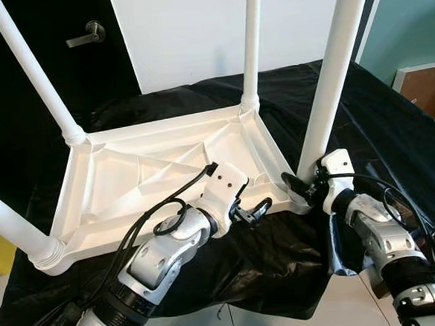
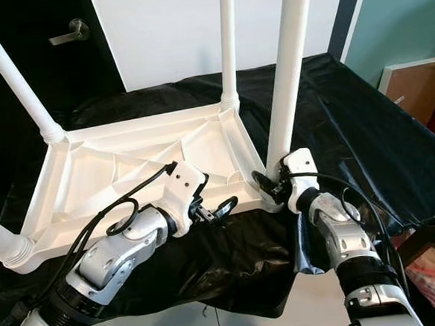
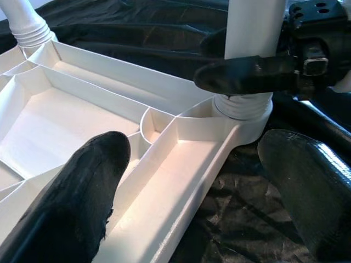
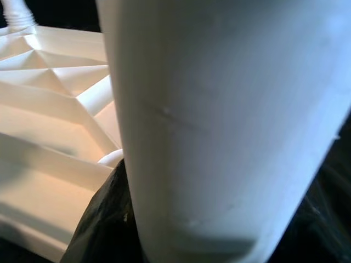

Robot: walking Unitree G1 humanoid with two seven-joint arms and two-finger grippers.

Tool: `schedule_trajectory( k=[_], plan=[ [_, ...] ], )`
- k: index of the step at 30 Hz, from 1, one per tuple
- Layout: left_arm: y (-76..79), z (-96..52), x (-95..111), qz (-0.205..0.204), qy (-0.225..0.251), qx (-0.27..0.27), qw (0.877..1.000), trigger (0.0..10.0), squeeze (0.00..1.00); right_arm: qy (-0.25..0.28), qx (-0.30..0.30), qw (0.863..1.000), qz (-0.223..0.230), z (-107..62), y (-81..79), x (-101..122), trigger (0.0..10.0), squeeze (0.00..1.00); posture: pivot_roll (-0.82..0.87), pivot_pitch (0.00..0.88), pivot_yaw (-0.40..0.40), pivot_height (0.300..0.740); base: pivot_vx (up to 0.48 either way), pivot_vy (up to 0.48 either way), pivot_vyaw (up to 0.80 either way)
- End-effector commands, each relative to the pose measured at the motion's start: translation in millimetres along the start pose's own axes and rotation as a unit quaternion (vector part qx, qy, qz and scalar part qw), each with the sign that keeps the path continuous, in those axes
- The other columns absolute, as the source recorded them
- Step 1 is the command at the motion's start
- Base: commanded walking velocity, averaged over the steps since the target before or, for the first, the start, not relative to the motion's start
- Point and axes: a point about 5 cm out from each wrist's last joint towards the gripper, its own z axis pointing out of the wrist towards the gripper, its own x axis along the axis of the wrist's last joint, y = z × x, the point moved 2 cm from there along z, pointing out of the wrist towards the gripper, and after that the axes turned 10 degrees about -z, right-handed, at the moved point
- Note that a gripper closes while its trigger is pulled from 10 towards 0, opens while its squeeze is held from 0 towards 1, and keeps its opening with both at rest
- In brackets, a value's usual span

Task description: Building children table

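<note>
A white plastic children's table (image 1: 129,177) lies upside down on a black cloth, its ribbed underside facing up. All its legs stand up from the corners. My right gripper (image 1: 297,186) is shut on the base of the near right leg (image 1: 334,73), just above its socket; one black finger (image 3: 247,74) crosses the leg's front. My left gripper (image 1: 254,209) is open, its fingers (image 3: 82,203) spread either side of the table's near rim (image 3: 181,181), close to that same corner. In the right wrist view the leg (image 4: 219,120) is very close.
The black cloth (image 1: 363,115) covers the low surface and hangs over its front edge. Pale floor tiles (image 1: 339,304) lie below. A dark door with a lever handle (image 1: 87,34) stands at the back left, and a brown board (image 1: 429,88) leans at the right.
</note>
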Motion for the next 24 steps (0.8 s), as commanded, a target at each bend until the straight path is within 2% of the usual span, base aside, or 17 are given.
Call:
schedule_trajectory(
  k=[1, 5, 14, 19, 21, 23, 24],
  plan=[
    [9.4, -1.6, -10.8, 0.003, -0.033, -0.077, 0.996, 10.0, 0.0, -0.029, -0.023, 0.999, 0.004, -3.0, 1.1, -10.8, 10.0, 0.0, -0.14, 0.019, 0.029, 0.74, 0.0, 0.0, 0.0],
    [9.0, -1.5, -11.1, 0.002, -0.033, -0.075, 0.997, 10.0, 0.0, -0.042, -0.044, 0.998, 0.002, -1.9, -4.1, -14.8, 10.0, 0.0, -0.14, 0.02, 0.027, 0.74, 0.0, 0.0, 0.0],
    [10.1, -1.3, -12.8, -0.001, -0.034, -0.073, 0.997, 10.0, 0.0, -0.047, -0.098, 0.994, 0.032, -1.2, -19.1, -14.1, 10.0, 0.0, -0.14, 0.028, 0.017, 0.74, 0.0, 0.0, 0.0],
    [10.1, -1.3, -13.0, -0.002, -0.034, -0.072, 0.997, 10.0, 0.0, -0.05, -0.108, 0.992, 0.04, -1.4, -21.6, -14.6, 10.0, 0.0, -0.14, 0.029, 0.016, 0.74, 0.0, 0.0, 0.0],
    [10.3, -1.3, -13.3, -0.004, -0.034, -0.072, 0.997, 10.0, 0.0, -0.065, -0.16, 0.983, 0.061, -2.6, -28.0, -17.0, 10.0, 0.0, -0.14, 0.027, 0.017, 0.74, 0.0, 0.0, 0.0],
    [10.3, -1.3, -13.3, -0.004, -0.034, -0.072, 0.997, 10.0, 0.0, -0.065, -0.16, 0.983, 0.061, -2.6, -28.0, -17.0, 10.0, 0.0, -0.14, 0.027, 0.017, 0.74, 0.0, 0.0, 0.0],
    [10.3, -1.3, -13.4, -0.004, -0.034, -0.072, 0.997, 10.0, 0.0, -0.071, -0.187, 0.977, 0.069, -3.5, -30.0, -17.8, 10.0, 0.0, -0.14, 0.024, 0.014, 0.74, 0.0, 0.0, 0.0]
  ],
)
